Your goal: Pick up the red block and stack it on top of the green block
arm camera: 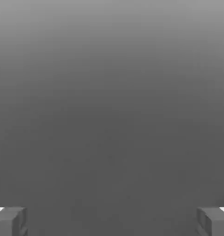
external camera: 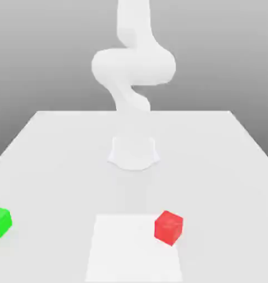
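The red block (external camera: 169, 227) sits on the white table (external camera: 224, 166) near its front edge, a little toward the exterior view's right. The green block (external camera: 0, 222) rests at the exterior view's far left, well apart from the red one. In the hand view my gripper (arm camera: 112, 222) is open, its two grey fingertips (arm camera: 9, 220) standing far apart with nothing between them and plain grey background beyond. The white arm (external camera: 133, 66) rises from its base and bends high above the table.
The arm's round base (external camera: 134, 152) stands mid-table behind both blocks. A brighter white square patch (external camera: 130, 249) lies on the table reaching under the red block, at the front centre.
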### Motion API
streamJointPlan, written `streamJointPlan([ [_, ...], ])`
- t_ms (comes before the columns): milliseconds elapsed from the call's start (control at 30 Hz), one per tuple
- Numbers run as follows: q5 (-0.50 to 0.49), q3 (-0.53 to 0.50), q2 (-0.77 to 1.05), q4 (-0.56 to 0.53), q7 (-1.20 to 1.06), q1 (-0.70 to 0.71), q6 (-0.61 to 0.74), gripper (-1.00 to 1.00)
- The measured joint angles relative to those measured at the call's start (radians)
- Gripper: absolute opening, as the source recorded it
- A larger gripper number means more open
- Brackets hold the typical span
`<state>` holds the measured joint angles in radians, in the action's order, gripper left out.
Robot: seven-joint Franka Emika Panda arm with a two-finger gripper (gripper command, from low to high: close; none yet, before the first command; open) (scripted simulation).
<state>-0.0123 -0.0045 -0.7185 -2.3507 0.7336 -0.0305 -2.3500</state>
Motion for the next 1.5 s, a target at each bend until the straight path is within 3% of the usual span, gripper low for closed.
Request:
streamJointPlan([
  [300,-0.031,-0.028,0.342,-0.202,-0.288,-0.118,-0.206,0.0],
  [600,0.0,-0.033,0.669,-0.397,-0.608,-0.217,-0.403,0.0],
  [833,0.035,-0.012,0.922,-0.402,-0.684,-0.211,-0.607,0.0],
  [867,0.037,-0.009,0.952,-0.398,-0.686,-0.209,-0.632,-1.0],
  [1100,0.035,-0.007,0.957,-0.397,-0.685,-0.207,-0.635,-1.0],
  [1300,0.016,-0.012,0.765,-0.425,-0.671,-0.207,-0.47,-1.0],
  [1500,0.057,-0.134,0.773,-0.321,-0.651,0.042,-0.367,-1.0],
])
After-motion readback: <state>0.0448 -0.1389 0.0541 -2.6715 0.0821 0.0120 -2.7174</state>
